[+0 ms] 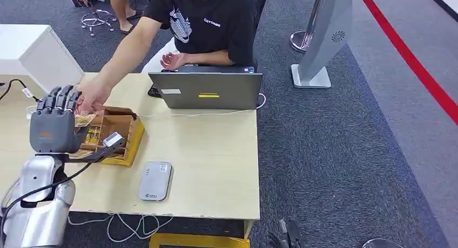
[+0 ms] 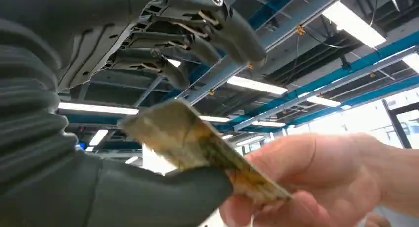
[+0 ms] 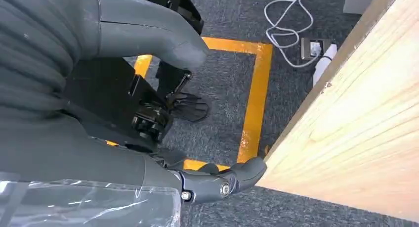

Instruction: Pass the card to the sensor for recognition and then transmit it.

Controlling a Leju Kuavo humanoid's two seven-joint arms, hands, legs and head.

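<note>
Card point(image 2: 197, 148), thin, light, probably slick: person's hand point(image 2: 316, 177) pinches one end, left hand point(image 1: 52, 124) spread around the other; grip the flat faces.

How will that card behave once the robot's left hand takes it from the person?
The card looks thin and flat, so probably light and a little bendy. Its printed face may be slick against the left hand. The person's hand grips one end, so it seems stiff enough to stay flat.
</note>
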